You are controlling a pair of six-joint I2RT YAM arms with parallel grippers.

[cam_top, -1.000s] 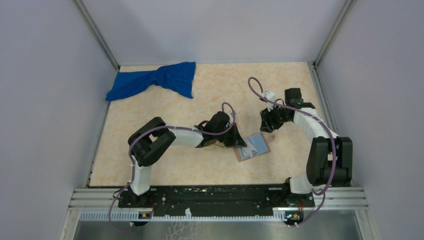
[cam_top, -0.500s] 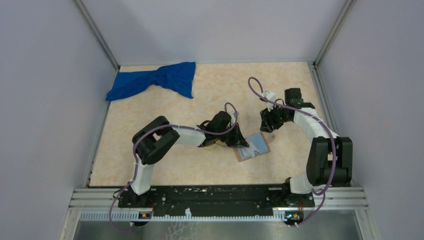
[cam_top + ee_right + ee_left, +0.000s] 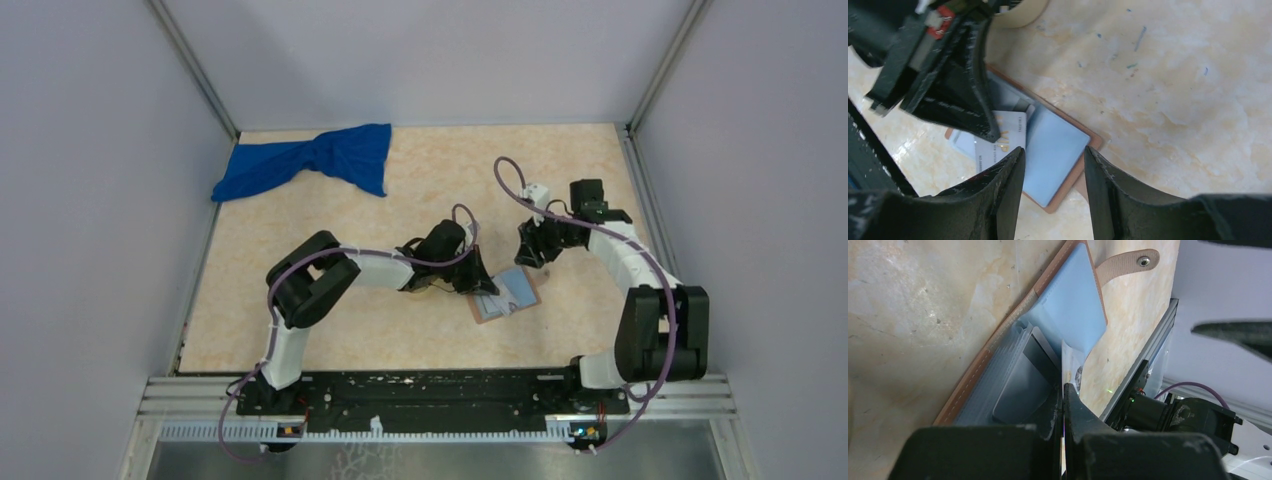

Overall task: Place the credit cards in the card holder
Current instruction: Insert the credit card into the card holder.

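The card holder (image 3: pixel 516 289) lies open on the table, reddish-brown outside and blue-grey inside (image 3: pixel 1068 305). A dark card (image 3: pixel 1023 385) sits in its left slots. My left gripper (image 3: pixel 483 282) is shut on the pale grey card (image 3: pixel 1004 137), seen edge-on in the left wrist view (image 3: pixel 1066 357), with its far edge at the holder's fold. In the left wrist view the left gripper (image 3: pixel 1063 386) has its jaws pressed together on this card. My right gripper (image 3: pixel 1054 150) is open and empty, hovering behind the holder's right half (image 3: pixel 1053 150); it also shows in the top view (image 3: pixel 528 254).
A blue cloth (image 3: pixel 310 160) lies at the back left. A tan curved rim (image 3: pixel 1023 15) shows behind the left gripper in the right wrist view. The holder's strap with a snap (image 3: pixel 1128 262) lies flat on the table. Metal rails edge the table.
My left gripper has moved a little right onto the holder with the grey card. My right gripper has shifted slightly left toward the holder.
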